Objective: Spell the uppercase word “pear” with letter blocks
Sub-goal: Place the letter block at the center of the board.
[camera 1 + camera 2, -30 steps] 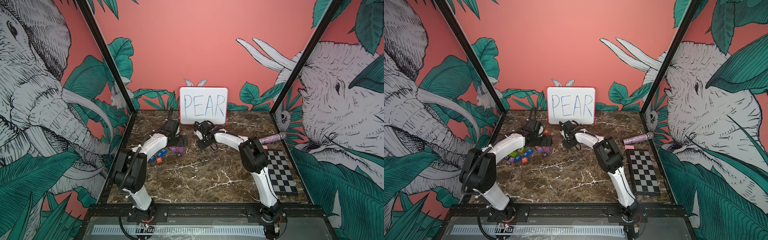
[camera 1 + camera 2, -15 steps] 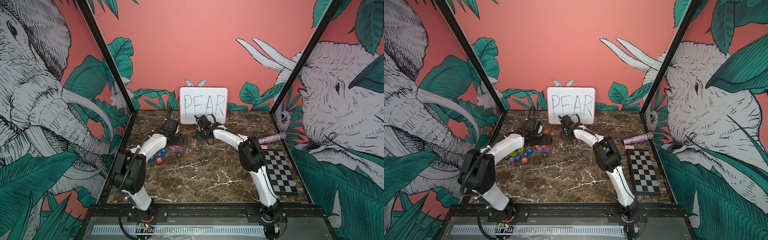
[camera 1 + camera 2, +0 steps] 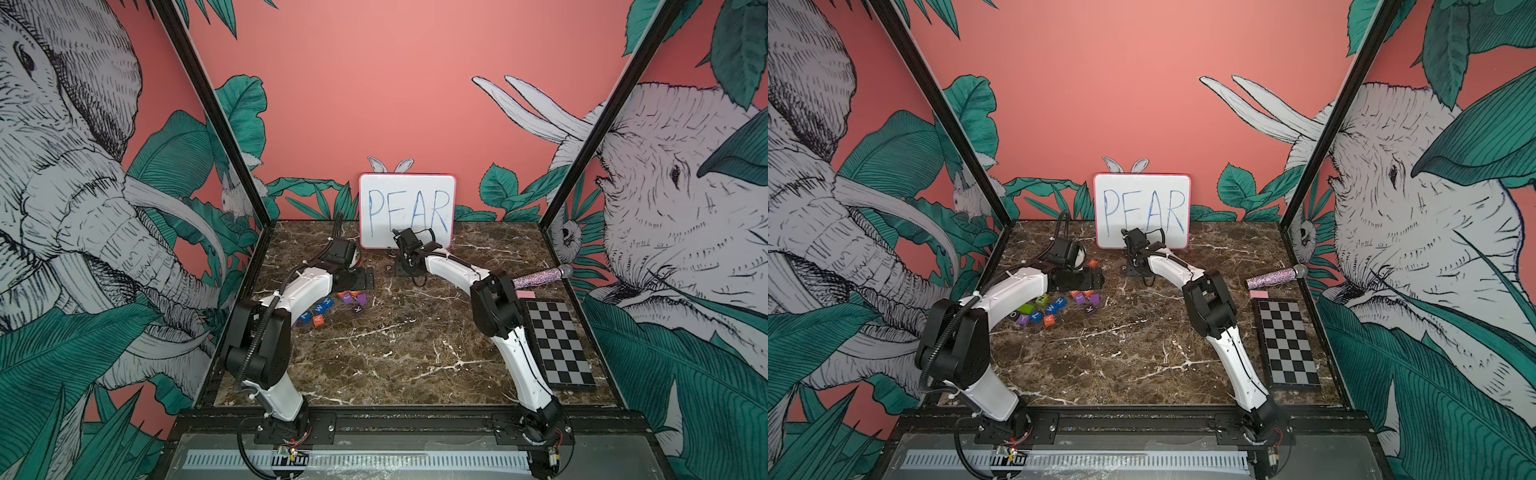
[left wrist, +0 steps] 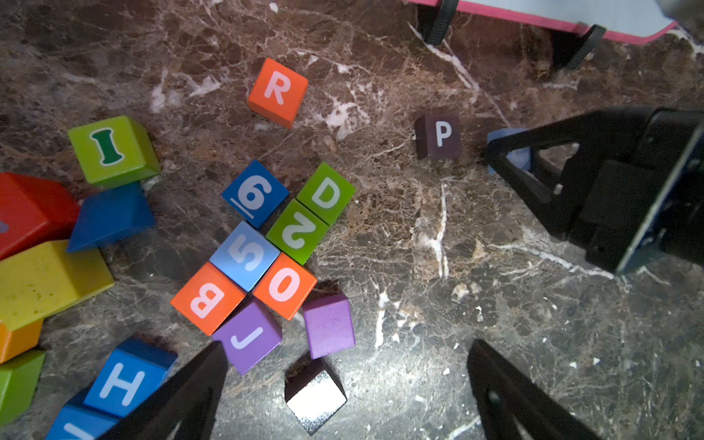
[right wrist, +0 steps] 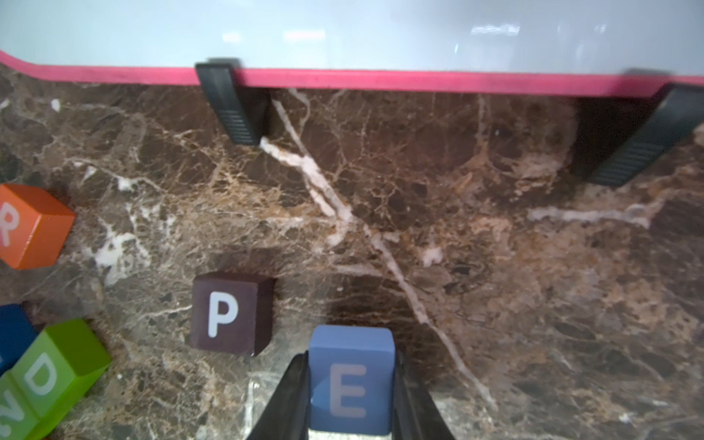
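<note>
My right gripper (image 5: 349,358) pinches the blue E block (image 5: 350,384) across opposite flat sides, near the back edge of the bench (image 5: 514,274), just beside the P block (image 5: 228,312); judged light, rigid, slick-painted; left gripper (image 4: 347,344) spread wide.

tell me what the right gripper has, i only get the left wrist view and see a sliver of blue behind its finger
observer: the right gripper is shut on the blue E block, with the E facing the right wrist camera.
operator: where is the a
observer: an orange A block lies letter up close to the left arm, in both top views.
operator: what does the board say
observer: the whiteboard reads PEAR in blue.
</note>
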Motion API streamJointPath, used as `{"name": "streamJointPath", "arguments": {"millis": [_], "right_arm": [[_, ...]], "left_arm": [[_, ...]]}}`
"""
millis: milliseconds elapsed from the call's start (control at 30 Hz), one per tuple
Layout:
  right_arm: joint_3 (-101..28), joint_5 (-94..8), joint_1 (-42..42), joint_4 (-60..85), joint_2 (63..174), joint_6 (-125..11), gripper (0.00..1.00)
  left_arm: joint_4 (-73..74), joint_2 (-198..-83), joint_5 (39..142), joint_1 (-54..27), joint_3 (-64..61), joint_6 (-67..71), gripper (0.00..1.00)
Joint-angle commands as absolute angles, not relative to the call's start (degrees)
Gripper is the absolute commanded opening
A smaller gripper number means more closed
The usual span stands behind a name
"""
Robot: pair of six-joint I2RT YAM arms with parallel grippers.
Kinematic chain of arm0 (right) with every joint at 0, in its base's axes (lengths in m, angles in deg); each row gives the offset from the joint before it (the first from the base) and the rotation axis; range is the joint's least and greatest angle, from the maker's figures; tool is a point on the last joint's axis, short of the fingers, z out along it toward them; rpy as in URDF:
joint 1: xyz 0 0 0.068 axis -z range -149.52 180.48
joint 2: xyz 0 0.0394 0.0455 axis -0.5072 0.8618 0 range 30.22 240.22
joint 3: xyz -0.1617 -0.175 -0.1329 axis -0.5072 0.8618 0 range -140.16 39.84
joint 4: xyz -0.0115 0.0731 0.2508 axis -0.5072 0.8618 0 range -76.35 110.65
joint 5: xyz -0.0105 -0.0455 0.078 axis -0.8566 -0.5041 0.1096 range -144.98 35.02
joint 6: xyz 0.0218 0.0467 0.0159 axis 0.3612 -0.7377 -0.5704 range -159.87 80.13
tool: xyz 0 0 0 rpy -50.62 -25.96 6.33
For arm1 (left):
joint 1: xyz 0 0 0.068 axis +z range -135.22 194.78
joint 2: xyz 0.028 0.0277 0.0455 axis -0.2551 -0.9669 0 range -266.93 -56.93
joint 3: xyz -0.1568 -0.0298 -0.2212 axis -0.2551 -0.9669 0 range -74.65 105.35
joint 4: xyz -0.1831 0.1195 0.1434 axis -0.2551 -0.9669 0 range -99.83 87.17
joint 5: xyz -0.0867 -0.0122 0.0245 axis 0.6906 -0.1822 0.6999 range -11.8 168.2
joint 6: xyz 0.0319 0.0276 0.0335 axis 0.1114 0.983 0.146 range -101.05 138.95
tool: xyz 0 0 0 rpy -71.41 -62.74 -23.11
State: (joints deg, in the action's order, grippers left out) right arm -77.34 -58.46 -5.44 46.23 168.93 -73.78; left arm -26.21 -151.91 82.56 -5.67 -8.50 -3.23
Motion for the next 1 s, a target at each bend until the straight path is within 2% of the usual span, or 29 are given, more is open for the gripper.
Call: {"name": "streamJointPath", "arguments": {"millis": [0,967], "right_arm": [[-79.3,-59.5,-5.3,47.3,170.0,-75.0,0.2],[-81.9,-58.6,-5.3,45.7,173.1,-74.2,0.23]], "left_arm": [[-25.5,-149.0,83.1,-5.3,-9.3,-4.0,0.99],[-25.1,-148.0,83.2,-5.3,-10.3,-4.2,0.99]]}}
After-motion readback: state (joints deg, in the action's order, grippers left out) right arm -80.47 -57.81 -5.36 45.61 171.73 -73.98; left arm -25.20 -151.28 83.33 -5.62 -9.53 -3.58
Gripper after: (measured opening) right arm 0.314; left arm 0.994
